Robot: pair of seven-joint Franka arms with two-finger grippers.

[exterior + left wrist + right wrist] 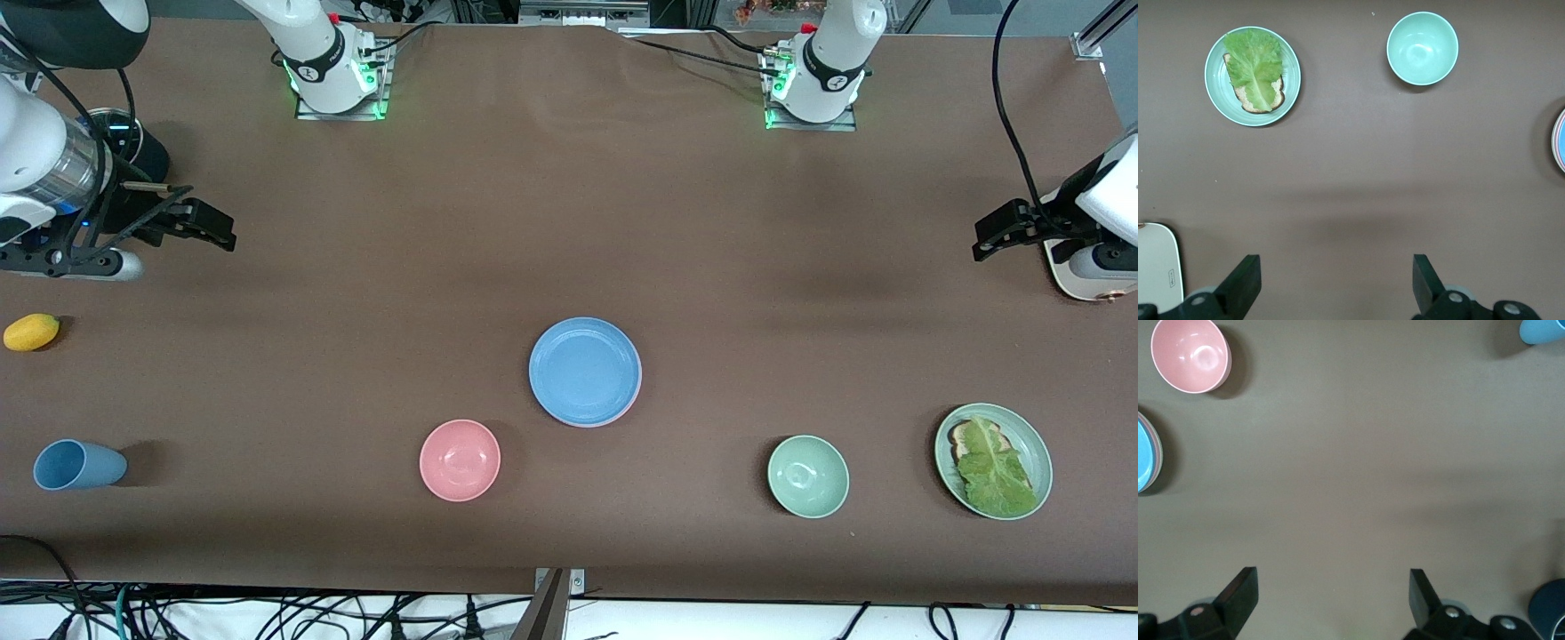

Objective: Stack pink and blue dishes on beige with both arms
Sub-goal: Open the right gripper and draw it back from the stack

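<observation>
The blue plate [584,369] lies in the middle of the table, on top of the pink plate, of which only a thin rim [628,411] shows. The beige plate is hidden. The stack's edge shows in the left wrist view [1560,141] and in the right wrist view [1146,461]. My right gripper [212,228] hangs open and empty over the right arm's end of the table, well away from the stack; its fingers frame bare cloth [1333,581]. My left gripper [994,238] hangs open and empty over the left arm's end [1336,267].
A pink bowl [460,460] and a pale green bowl [807,476] stand nearer to the front camera than the stack. A green plate with bread and lettuce [993,460] is toward the left arm's end. A tipped blue cup [76,465] and a yellow fruit [31,332] lie toward the right arm's end.
</observation>
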